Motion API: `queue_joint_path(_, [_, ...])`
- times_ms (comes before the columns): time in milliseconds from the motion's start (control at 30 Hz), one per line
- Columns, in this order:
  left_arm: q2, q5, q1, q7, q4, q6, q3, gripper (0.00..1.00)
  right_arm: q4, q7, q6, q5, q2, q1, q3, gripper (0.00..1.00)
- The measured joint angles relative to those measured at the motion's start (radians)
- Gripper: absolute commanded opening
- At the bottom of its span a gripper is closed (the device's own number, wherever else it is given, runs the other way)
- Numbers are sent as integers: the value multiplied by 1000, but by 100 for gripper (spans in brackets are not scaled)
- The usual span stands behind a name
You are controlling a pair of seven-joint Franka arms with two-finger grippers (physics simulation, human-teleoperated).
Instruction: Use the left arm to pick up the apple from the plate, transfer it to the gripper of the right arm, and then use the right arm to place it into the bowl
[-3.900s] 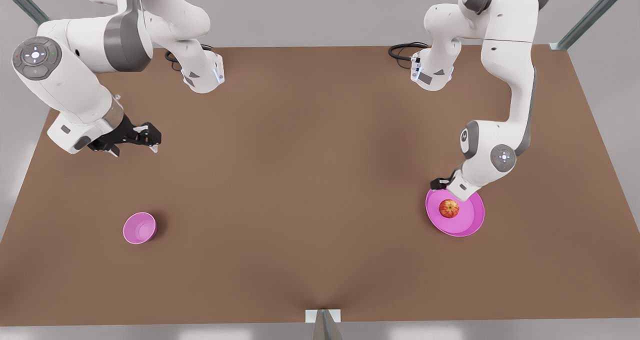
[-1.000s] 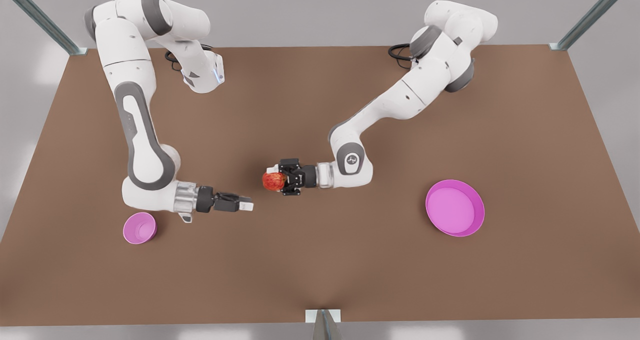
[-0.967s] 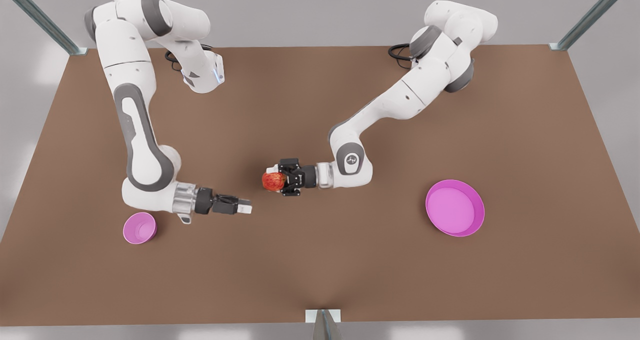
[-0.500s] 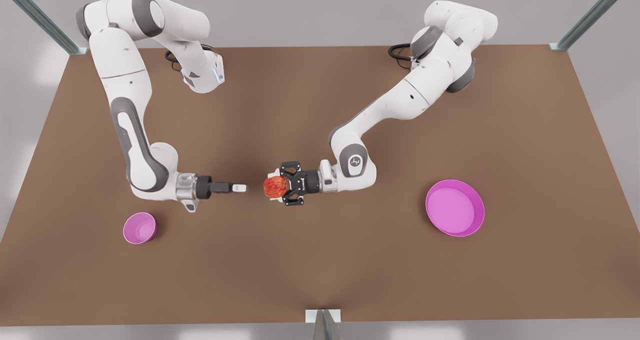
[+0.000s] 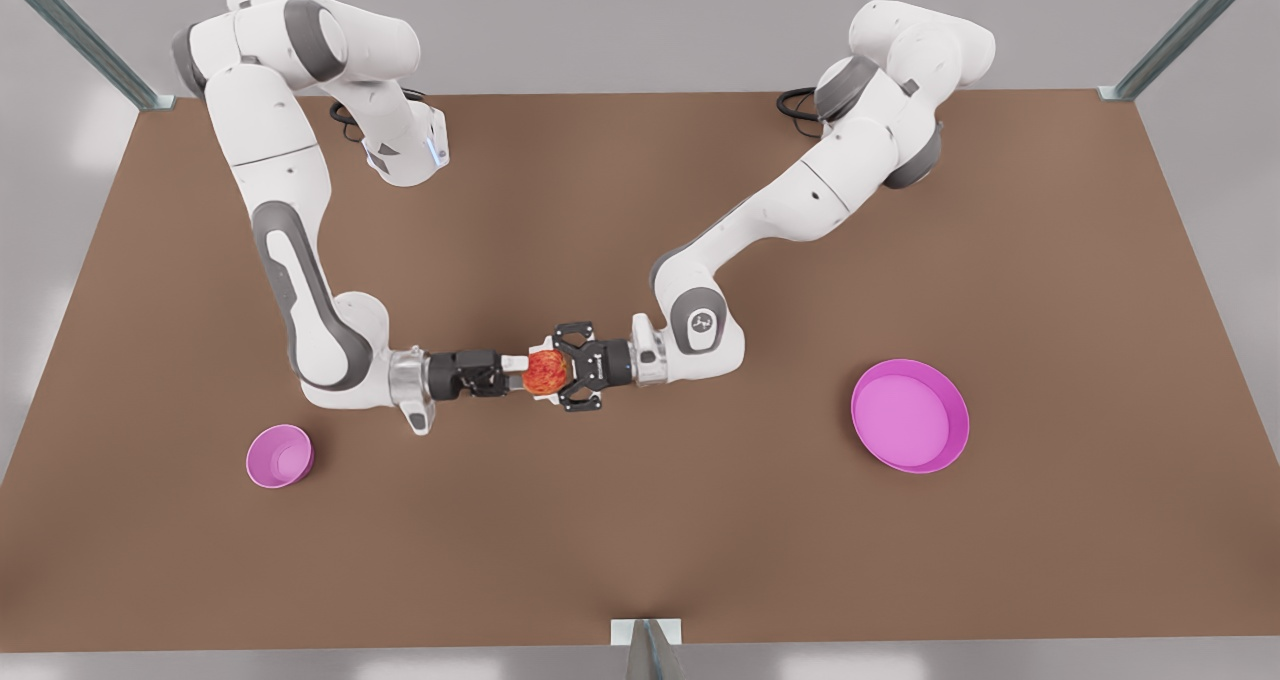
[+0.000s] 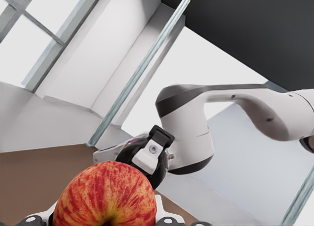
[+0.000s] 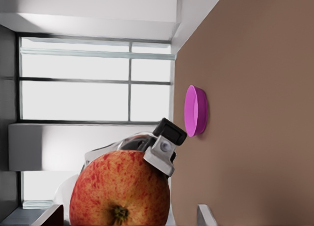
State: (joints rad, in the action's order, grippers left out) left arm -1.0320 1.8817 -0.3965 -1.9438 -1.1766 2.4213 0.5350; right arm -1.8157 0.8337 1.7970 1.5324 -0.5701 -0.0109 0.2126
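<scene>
The red and yellow apple hangs above the middle of the table, held by my left gripper, which reaches in from the front view's right and is shut on it. My right gripper comes from the front view's left and meets it head-on. In the right wrist view its open fingers stand on either side of the apple with a gap. The magenta plate lies bare at the front view's right. The small pink bowl sits at the front view's left, near the right arm's wrist.
The brown table spreads wide below both arms. Both arm bases stand at its far edge. A metal bracket sits at the near edge.
My right gripper has moved toward the front view's right, from a gap short of the apple to having the apple between its fingers. The left gripper still holds the apple in nearly the same spot.
</scene>
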Motion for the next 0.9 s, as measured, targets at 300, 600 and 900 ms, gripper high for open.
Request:
queue_joint_path(300, [-2, 1, -1, -45, 1, 7, -2, 70, 5, 81, 36, 45, 0, -48, 0, 100])
queue_joint_path(600, [-2, 0, -2, -73, 1, 12, -4, 70, 4, 137, 80, 68, 0, -73, 2, 87])
queue_joint_path(900, [1, -9, -2, -81, 0, 27, -4, 100, 5, 175, 94, 75, 0, -73, 2, 75])
